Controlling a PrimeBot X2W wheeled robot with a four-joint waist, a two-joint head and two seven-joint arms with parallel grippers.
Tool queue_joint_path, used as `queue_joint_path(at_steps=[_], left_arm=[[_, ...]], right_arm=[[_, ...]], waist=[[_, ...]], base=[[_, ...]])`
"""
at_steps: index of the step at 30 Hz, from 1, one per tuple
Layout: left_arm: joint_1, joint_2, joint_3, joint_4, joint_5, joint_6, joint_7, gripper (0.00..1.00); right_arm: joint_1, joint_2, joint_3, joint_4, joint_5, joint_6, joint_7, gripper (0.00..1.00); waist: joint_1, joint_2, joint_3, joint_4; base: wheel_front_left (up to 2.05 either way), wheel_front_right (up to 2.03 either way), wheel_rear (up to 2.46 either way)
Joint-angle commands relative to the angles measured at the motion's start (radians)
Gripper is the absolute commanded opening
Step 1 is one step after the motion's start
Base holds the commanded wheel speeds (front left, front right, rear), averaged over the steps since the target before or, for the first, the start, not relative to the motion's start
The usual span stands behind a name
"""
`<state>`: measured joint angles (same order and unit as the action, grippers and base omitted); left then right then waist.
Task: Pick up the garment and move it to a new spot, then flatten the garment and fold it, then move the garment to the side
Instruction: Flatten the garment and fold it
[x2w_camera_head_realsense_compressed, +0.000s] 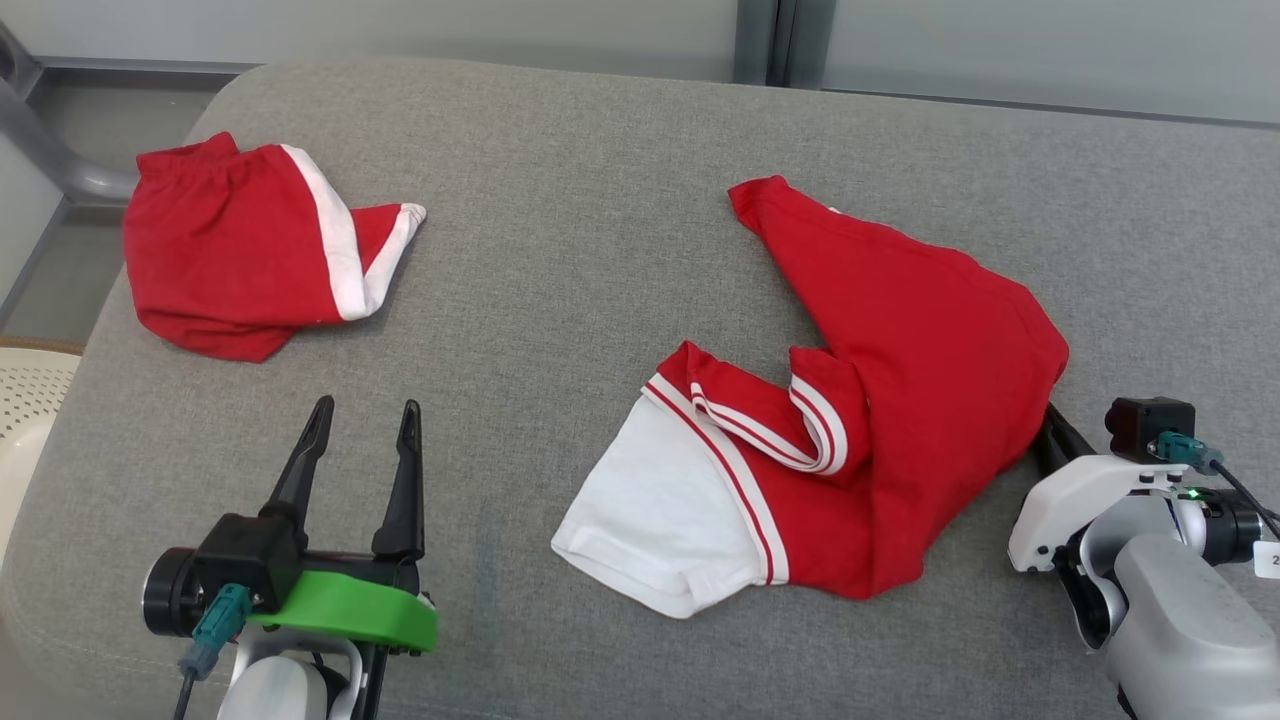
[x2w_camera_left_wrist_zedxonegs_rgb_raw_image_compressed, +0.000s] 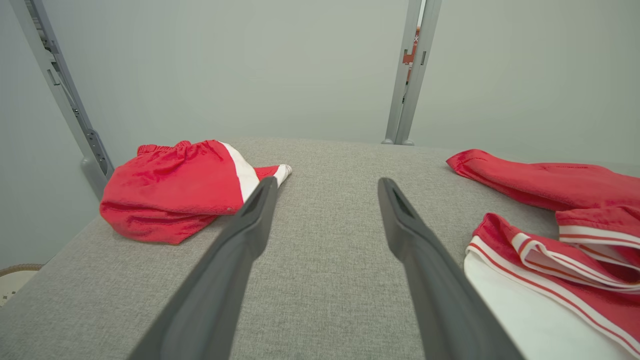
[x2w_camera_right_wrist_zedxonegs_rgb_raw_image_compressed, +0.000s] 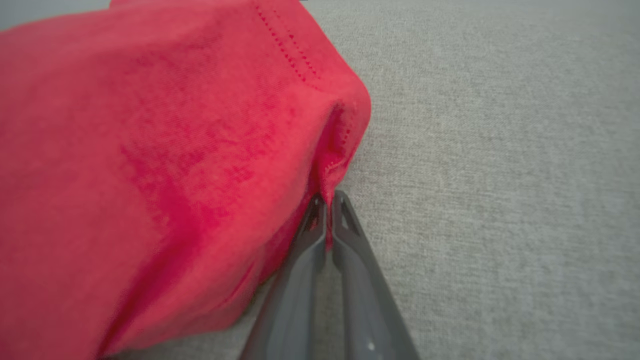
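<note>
1. Grip check. The right tool is closed on a thin ridge of red fabric at the edge of the T-shirt; a sliver of cloth shows between its two fingers. The left tool has its fingers apart and holds nothing. It sits over bare surface, well to the left of the shirt.
2. Garment position. The T-shirt lies crumpled right of centre on the padded worktop. Its white sleeve is nearest me and its red body is bunched toward the right tool.
3. Step in hand, as I judge it: the pick-up. The pinch looks shallow, so I raise slowly and watch the ridge for slip.
4. I lift upward before travelling. Dragging knit cloth over this woven surface would likely roll it tighter.
5. Placement. The bare middle stretch between the two garments appears to give enough room for flattening.
6. Surroundings.
   - The red shorts, with a white side stripe, occupy the far left corner. I keep the carried shirt apart from them.
   - The left tool stands in any leftward path. I pass above it or withdraw it first.
   - A pale perforated object sits beyond the left edge. Cloth hanging over that side could snag on it.
</note>
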<state>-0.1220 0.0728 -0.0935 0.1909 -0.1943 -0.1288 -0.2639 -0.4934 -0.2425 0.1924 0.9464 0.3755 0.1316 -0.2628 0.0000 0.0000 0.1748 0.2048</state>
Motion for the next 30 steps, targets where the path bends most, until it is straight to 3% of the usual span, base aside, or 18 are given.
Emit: queue_joint_path(at_steps=[1,9,15,22,26,30], left_arm=[[-0.013,0.001,0.004,0.000,-0.005,-0.003,-0.001,1.00],[0.012,0.000,0.018,0.008,0.002,-0.003,-0.001,1.00],[0.038,-0.002,0.022,0.015,0.002,-0.003,-0.001,1.00],[0.056,0.000,0.036,0.015,0.004,-0.003,-0.001,1.00],[0.065,-0.002,0.041,0.012,0.006,-0.003,-0.001,1.00],[0.075,-0.005,0.045,0.009,0.006,-0.003,-0.001,1.00]], right_arm=[[0.001,-0.004,0.004,0.012,0.012,-0.002,-0.003,0.00],[0.064,-0.033,-0.026,-0.085,0.028,-0.002,-0.003,0.00],[0.194,-0.064,-0.041,-0.253,0.046,-0.002,-0.003,0.00],[0.356,-0.148,-0.026,-0.456,0.103,-0.002,0.007,0.00],[0.450,-0.187,-0.060,-0.556,0.135,-0.002,0.041,0.00],[0.542,-0.185,-0.120,-0.629,0.177,-0.002,0.079,0.00]], waist=[[0.0000,0.0000,0.000,0.000],[0.0000,0.0000,-0.037,-0.035],[0.0000,0.0000,-0.077,-0.077],[0.0000,0.0000,-0.099,-0.127],[0.0000,0.0000,-0.106,-0.143],[0.0000,0.0000,-0.112,-0.154]], base=[[0.00,0.00,0.00],[0.00,0.00,0.00],[0.00,0.00,0.00],[0.00,0.00,0.00],[0.00,0.00,0.00],[0.00,0.00,0.00]])
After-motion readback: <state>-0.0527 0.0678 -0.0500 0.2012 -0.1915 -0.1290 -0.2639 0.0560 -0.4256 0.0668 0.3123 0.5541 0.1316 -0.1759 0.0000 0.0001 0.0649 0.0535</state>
